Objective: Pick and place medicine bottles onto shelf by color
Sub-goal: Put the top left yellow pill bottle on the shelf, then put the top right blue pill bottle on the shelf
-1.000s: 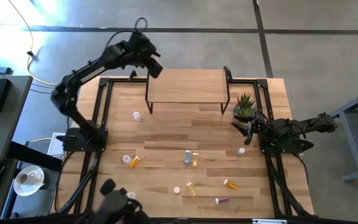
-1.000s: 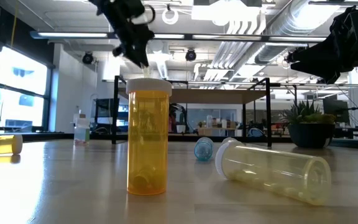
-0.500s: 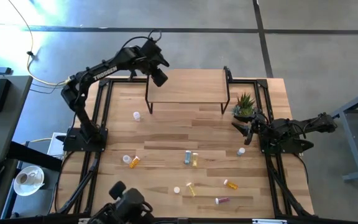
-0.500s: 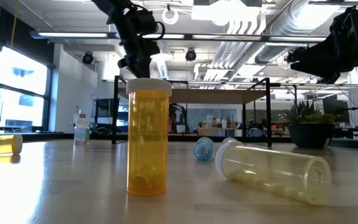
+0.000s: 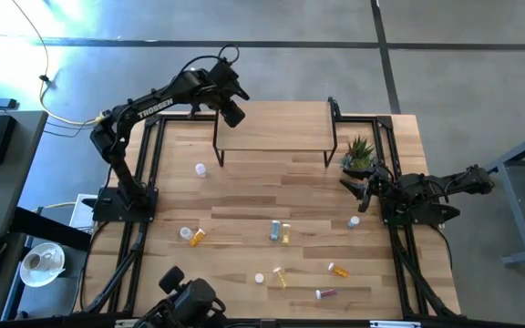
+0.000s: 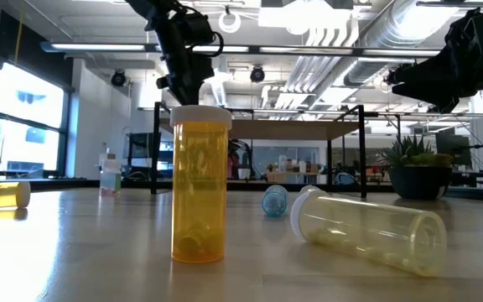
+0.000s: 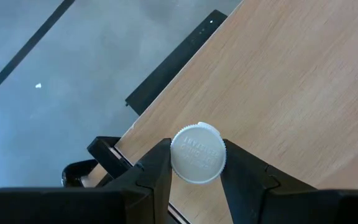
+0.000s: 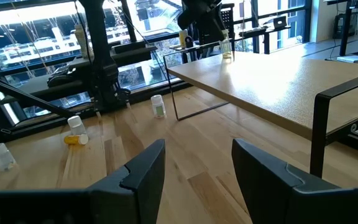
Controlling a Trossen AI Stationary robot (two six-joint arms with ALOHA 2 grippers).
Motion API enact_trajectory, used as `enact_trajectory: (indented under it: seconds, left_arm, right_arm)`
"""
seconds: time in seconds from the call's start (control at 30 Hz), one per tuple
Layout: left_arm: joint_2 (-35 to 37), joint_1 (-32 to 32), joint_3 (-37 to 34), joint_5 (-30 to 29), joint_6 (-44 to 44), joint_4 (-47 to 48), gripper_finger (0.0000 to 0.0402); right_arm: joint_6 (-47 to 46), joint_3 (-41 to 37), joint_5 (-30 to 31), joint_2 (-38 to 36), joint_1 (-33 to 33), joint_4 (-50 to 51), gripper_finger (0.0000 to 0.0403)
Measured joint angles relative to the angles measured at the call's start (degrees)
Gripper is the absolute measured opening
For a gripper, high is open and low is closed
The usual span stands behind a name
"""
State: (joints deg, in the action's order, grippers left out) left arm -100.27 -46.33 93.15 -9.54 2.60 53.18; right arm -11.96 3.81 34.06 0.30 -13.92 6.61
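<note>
Your left arm reaches up and across from its base, so the left gripper (image 5: 232, 113) hangs over the back left corner of the shelf (image 5: 281, 137). Its fingers (image 7: 156, 171) are clamped on a white-capped bottle (image 7: 197, 154), the cap sitting squarely between them just above the shelf's wooden top near its edge. Your right arm rests low at the table's right side beside the potted plant (image 5: 359, 153), the right gripper (image 8: 194, 168) with fingers apart, while other bottles (image 5: 280, 231) lie scattered on the tabletop (image 5: 244, 196).
</note>
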Motion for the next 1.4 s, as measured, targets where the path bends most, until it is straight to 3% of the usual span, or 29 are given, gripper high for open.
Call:
enact_trajectory:
  seconds: [0.27,0.63,0.9,1.4]
  left_arm:
    - [0.00,0.00,0.00,0.30,-0.28,0.05,0.0110]
    - [-0.24,0.00,-0.09,0.12,0.55,-0.19,0.0159]
    - [0.01,0.00,-0.09,0.06,-0.42,-0.21,0.0163]
    - [8.76,1.11,-0.09,0.33,-0.46,0.25,0.0165]
  right_arm:
    - [0.01,-0.02,0.00,0.00,-0.01,0.00,0.0177]
    - [0.01,0.00,0.00,0.00,0.01,0.00,0.0177]
    - [-0.01,0.00,0.00,0.02,-0.01,0.00,0.0177]
    - [-0.01,0.00,0.00,0.00,-0.01,0.00,0.0177]
